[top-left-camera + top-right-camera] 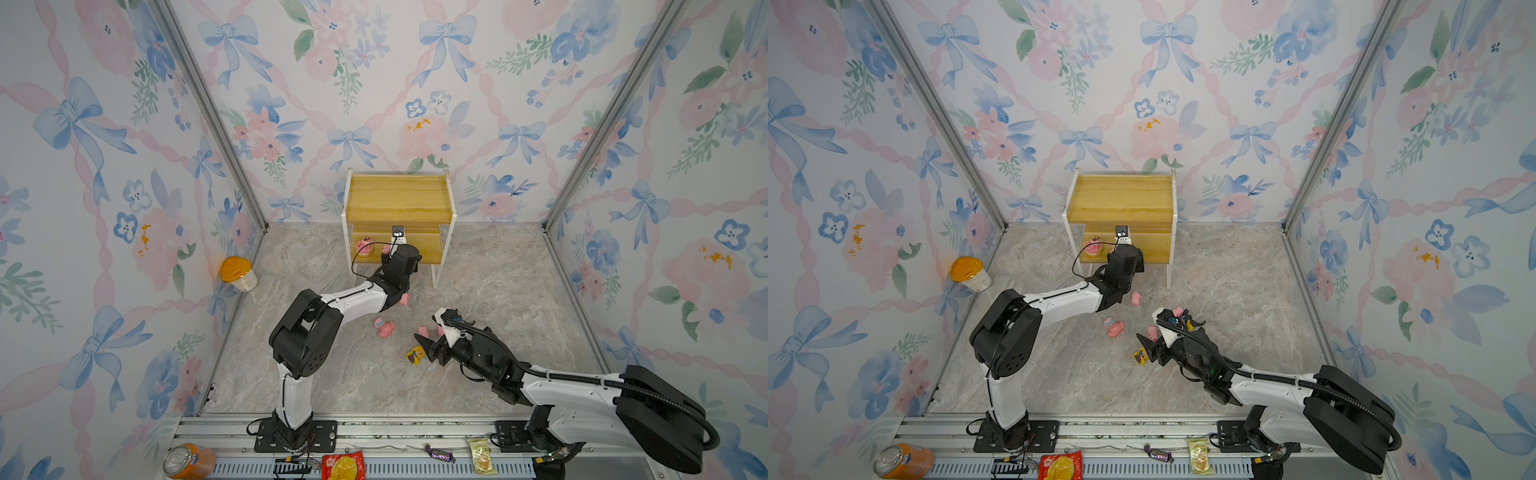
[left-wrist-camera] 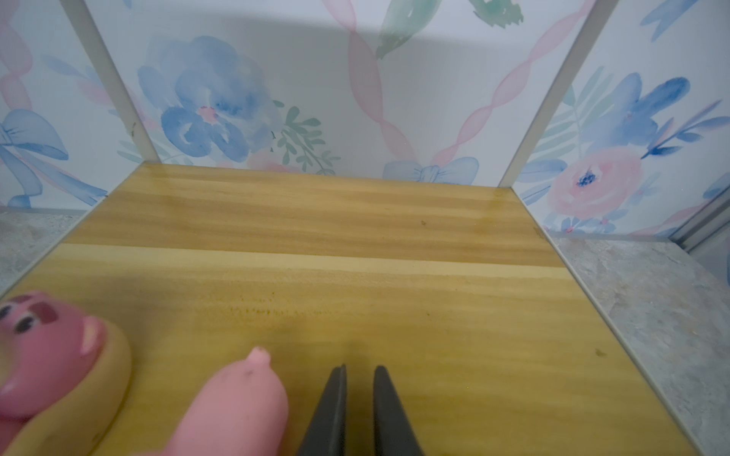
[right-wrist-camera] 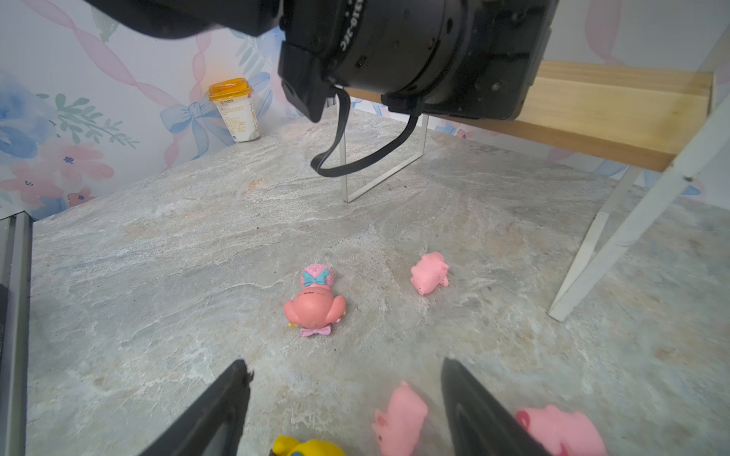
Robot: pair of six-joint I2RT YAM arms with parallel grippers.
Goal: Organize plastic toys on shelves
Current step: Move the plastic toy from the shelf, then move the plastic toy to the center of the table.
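Note:
The shelves (image 1: 399,199) (image 2: 355,276) stand against the back wall. On the lower board are a pink pig on a round base (image 1: 364,246) (image 2: 43,355) and a small pink pig (image 2: 237,406). My left gripper (image 2: 359,369) hovers just beside that small pig, its jaws slightly apart and empty. On the floor lie a pink blue-hatted figure (image 1: 385,327) (image 3: 314,304), a pig (image 3: 429,273), a black-and-yellow creature (image 1: 415,354) (image 3: 308,448) and another pig (image 3: 561,430). My right gripper (image 3: 344,362) is open low over the floor, with a pig (image 3: 399,418) lying loose below its fingers.
An orange-lidded cup (image 1: 238,274) stands by the left wall. An orange can (image 1: 189,461), snack packets (image 1: 343,465) (image 1: 482,457) and a wrapped candy (image 1: 438,453) lie on the front rail. The left arm's wrist (image 3: 414,51) hangs above the floor toys, and the shelf's white legs (image 3: 616,244) stand nearby.

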